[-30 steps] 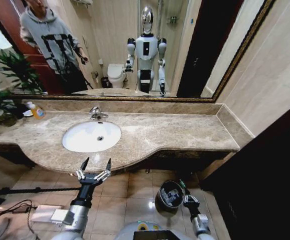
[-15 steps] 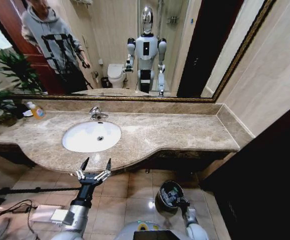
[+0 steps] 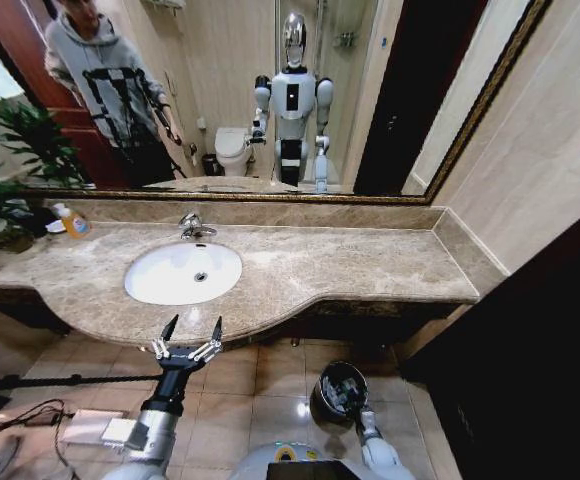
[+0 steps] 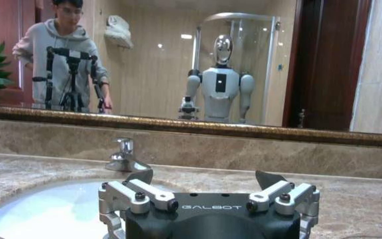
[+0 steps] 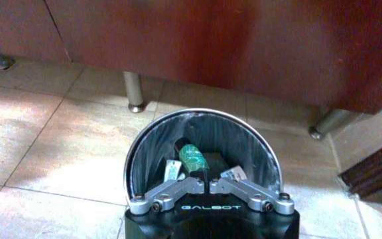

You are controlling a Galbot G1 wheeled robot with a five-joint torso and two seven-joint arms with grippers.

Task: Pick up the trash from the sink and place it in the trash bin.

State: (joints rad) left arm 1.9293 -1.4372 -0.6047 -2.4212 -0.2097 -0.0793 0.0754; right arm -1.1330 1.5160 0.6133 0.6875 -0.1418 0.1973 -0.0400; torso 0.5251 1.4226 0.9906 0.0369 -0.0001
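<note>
1. Notably, in the head view the right gripper (image 3: 358, 412) has moved down over the last second. It was beside the trash bin (image 3: 322, 384) at about 4 o'clock of it, and it now hangs over the bin's near right rim. The left gripper (image 3: 193, 325) has not moved and hovers at 6 o'clock of the sink (image 3: 165, 278), just off the counter edge. The basin looks bare around its drain, so the clearing is probably finished or nearly so.

2. In the left wrist view the left gripper (image 4: 204, 177) has its fingers spread wide and holds nothing. Beyond it is the sink (image 4: 38, 211), white and clean where it can be seen, with the chrome faucet (image 4: 123, 157) at 12 o'clock of the basin.

3. In the right wrist view the right gripper (image 5: 208, 181) has its fingertips pressed together and the end of a tiny green bottle between them. It hangs over the near rim of the trash bin (image 5: 198, 113). Inside the bin lie white scraps (image 5: 171, 169).

4. As for the room, the marble countertop (image 3: 360, 262) is dry and mostly bare, with a yellow soap bottle (image 3: 74, 222) at 10 o'clock of the sink. The floor tiles (image 5: 51, 134) are glossy, and the bin stands in front of the dark cabinet (image 5: 198, 40).
</note>
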